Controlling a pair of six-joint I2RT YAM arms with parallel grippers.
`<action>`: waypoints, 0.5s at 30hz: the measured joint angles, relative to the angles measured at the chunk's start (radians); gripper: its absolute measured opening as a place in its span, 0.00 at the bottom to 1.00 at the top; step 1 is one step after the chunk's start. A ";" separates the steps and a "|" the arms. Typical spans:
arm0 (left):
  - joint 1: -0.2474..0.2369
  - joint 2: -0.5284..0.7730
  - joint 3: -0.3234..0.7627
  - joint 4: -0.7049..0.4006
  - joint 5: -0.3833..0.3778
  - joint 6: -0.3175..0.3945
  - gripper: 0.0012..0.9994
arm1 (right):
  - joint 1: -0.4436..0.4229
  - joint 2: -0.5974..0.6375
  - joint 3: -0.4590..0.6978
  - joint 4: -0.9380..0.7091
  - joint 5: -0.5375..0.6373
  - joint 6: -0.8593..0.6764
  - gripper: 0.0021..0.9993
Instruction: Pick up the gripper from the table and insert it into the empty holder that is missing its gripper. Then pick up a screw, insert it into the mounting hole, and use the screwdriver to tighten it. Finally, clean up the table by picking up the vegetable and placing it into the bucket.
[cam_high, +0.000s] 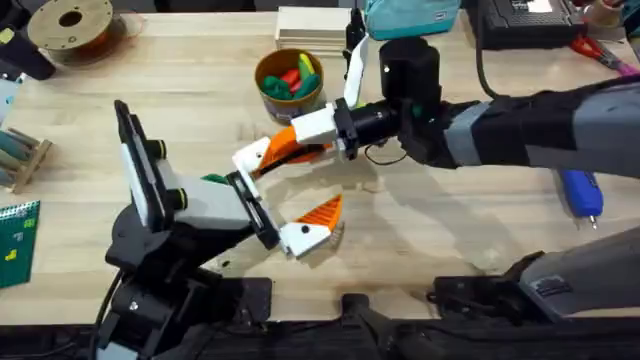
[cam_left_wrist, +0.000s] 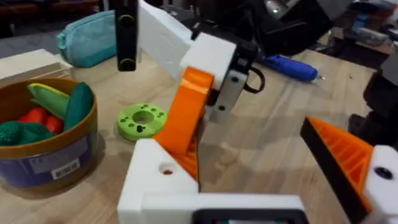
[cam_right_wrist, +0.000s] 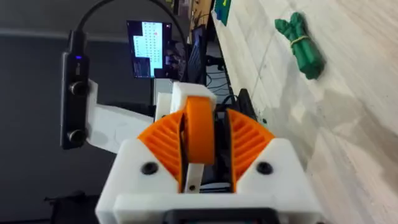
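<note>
Overhead first: the right gripper (cam_high: 300, 143) is reaching across the table (cam_high: 430, 240) with its jaws clamped on the loose orange gripper (cam_high: 285, 148), pressing it against the left gripper (cam_high: 275, 190), whose jaws sit wide apart. The bucket (cam_high: 289, 78) is just past them and the screwdriver (cam_high: 581, 192) lies well off to the right. Left wrist: the orange piece (cam_left_wrist: 186, 112) stands right on the holder (cam_left_wrist: 158, 177), with a green disc (cam_left_wrist: 142, 120) and the bucket (cam_left_wrist: 46, 134) beyond. Right wrist: both pads squeeze the orange piece (cam_right_wrist: 200, 130), and the vegetable (cam_right_wrist: 300, 45) lies on bare wood past the jaws.
</note>
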 joint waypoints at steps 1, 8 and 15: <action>-0.001 0.000 0.000 0.000 0.002 0.005 0.99 | 0.000 0.000 -0.001 0.000 -0.002 -0.002 0.47; -0.003 0.000 0.000 0.000 0.015 0.021 0.99 | 0.000 0.000 -0.006 -0.004 -0.007 -0.009 0.63; -0.026 0.000 0.000 -0.004 0.089 0.025 0.99 | 0.001 0.000 -0.006 0.008 -0.015 -0.010 0.73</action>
